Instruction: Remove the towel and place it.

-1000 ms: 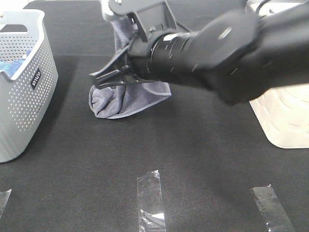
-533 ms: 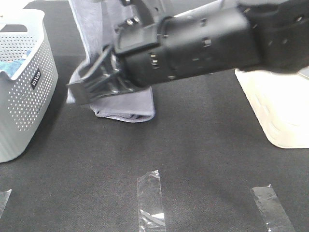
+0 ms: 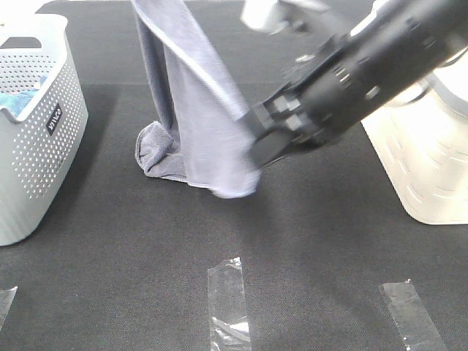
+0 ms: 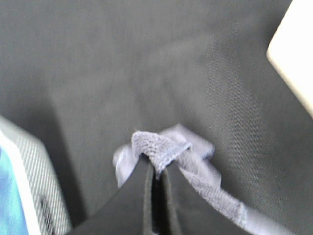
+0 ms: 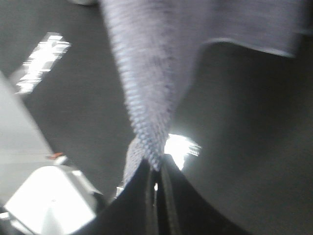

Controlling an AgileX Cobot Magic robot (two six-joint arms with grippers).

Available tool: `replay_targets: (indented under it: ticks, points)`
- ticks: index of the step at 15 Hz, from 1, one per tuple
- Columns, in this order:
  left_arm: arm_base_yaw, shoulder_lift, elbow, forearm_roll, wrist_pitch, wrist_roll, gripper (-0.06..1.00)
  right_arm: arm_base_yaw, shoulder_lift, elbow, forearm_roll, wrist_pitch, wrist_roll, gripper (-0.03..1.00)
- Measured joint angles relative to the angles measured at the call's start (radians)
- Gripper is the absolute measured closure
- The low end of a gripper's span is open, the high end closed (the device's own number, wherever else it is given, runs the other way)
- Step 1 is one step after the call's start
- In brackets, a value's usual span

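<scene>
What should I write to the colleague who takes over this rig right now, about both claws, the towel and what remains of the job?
Left claw: shut on a hemmed edge of the towel, holding it high, beyond the top of the exterior view.
Right claw: shut on another part of the towel, lower, over the table.
Towel: outside both baskets, hanging between the claws. Its lowest fold lies bunched on the table, between the grey basket and the white basket.
Done: removal.
Left: lay the towel down and open both claws. The pictures do not show a target spot.

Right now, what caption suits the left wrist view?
Left gripper pinches the grey-blue towel above the black mat.
</scene>
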Motion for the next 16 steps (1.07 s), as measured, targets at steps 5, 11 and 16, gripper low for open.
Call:
replay_targets:
  ticks: [5,11,16]
  points:
    - [0.000,0.042,0.000,0.006,-0.007,0.029,0.94,-0.065,-0.011,-0.290,-0.468,0.106,0.276,0.97]
    - [0.002,0.104,0.000,0.104,-0.513,0.032,0.94,-0.178,0.102,-0.625,-0.624,0.076,0.299,0.97]
    - [0.097,0.211,0.000,0.140,-1.023,0.031,0.94,-0.208,0.306,-0.866,-0.772,-0.147,0.309,0.97]
